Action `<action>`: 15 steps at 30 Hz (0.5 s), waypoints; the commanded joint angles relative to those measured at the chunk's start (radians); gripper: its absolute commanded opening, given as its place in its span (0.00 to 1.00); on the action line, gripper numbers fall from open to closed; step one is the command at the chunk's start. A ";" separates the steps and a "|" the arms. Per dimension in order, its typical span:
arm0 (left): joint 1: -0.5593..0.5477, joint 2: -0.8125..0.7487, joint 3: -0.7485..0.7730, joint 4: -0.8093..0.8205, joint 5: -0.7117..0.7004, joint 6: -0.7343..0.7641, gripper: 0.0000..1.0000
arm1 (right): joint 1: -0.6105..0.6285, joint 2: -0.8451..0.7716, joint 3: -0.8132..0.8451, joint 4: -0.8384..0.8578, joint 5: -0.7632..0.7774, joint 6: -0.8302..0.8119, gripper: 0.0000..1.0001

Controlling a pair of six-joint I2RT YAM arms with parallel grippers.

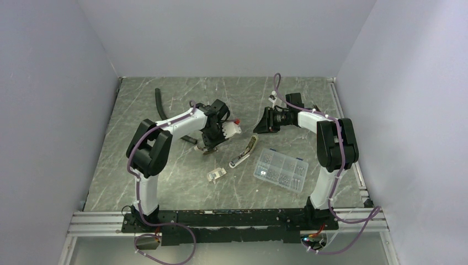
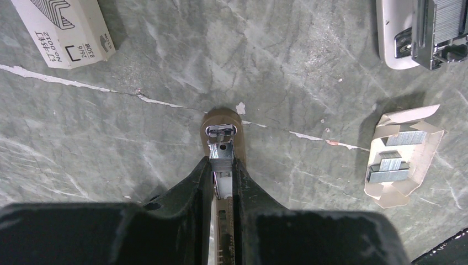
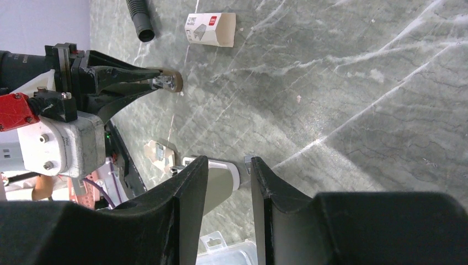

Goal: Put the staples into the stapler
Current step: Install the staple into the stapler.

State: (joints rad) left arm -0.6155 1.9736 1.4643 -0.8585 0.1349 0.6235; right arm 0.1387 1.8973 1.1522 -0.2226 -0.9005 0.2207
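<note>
The stapler (image 1: 245,151) lies opened out flat on the table, olive-grey arm at one end and white base at the other. In the left wrist view its white base (image 2: 393,38) and staple-filled metal channel show at top right. My right gripper (image 3: 227,161) is open and hovers over the stapler's olive arm (image 3: 219,185) without touching it; it also shows in the top view (image 1: 260,126). My left gripper (image 2: 222,165) is shut above a second, brown stapler with a silver channel (image 2: 221,132), lying open on the table. A short strip of staples (image 2: 222,164) sits between its fingertips.
A torn paper packet with loose staple strips (image 2: 403,160) lies right of the left gripper. A white staple box (image 2: 66,30) lies near the left gripper. A clear compartment box (image 1: 280,169) sits near the right arm. A black hose (image 1: 160,102) lies at the back left.
</note>
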 commanded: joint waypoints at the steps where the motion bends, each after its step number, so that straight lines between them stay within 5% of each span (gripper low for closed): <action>1: 0.013 -0.036 -0.021 -0.010 0.007 -0.006 0.11 | -0.006 0.004 -0.005 0.045 -0.030 0.002 0.38; 15: 0.015 -0.048 -0.033 -0.015 0.003 -0.006 0.12 | -0.007 0.007 -0.003 0.043 -0.032 0.002 0.38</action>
State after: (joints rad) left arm -0.6102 1.9640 1.4517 -0.8494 0.1417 0.6239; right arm 0.1387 1.8980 1.1503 -0.2169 -0.9005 0.2207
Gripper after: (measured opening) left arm 0.191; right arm 0.380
